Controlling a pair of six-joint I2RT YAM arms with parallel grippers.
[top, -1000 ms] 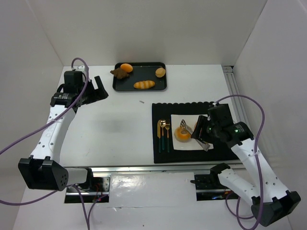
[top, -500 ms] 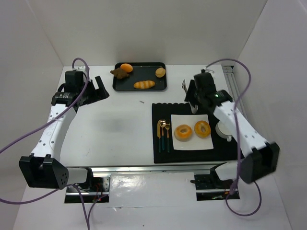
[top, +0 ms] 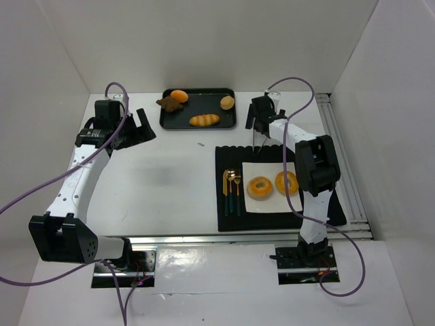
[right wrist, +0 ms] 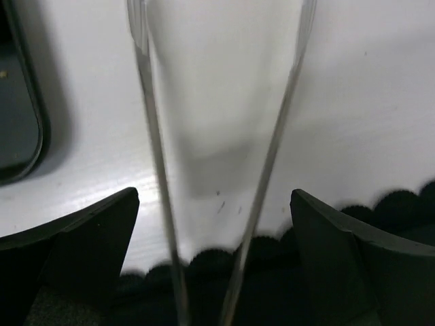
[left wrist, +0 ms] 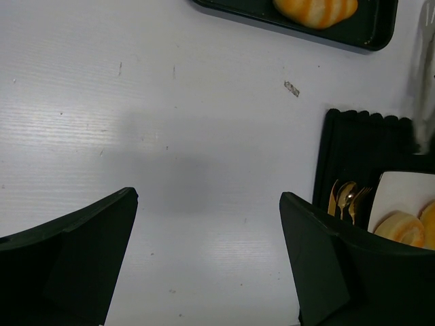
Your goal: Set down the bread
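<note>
Supervisor: Where's the bread on your screens?

Operator: I see two bread rings (top: 259, 187) (top: 287, 183) lying side by side on the white plate (top: 272, 204), close together. From overhead I can't tell whether they touch. The plate sits on the black mat (top: 231, 159), with gold cutlery (top: 232, 191) just to its left on the same mat.

Supervisor: And the right arm?

Operator: I have it reaching out to the far side, over the strip of table (top: 170, 176) between the mat's scalloped edge and the black tray (top: 204, 102). On my wrist feed the right end effector (right wrist: 214, 197) has its fingers spread wide. The two arms of the tongs (right wrist: 139, 34) run between them, and neither arm meets a finger where I can see. How the tongs are held I can't make out.

Supervisor: Left side?

Operator: The left end effector (left wrist: 207, 197) is spread too, with nothing between its fingers. It hangs above bare table at the far left, well apart from the mat. A striped loaf (top: 204, 120) lies in the tray with a few other pieces.
</note>
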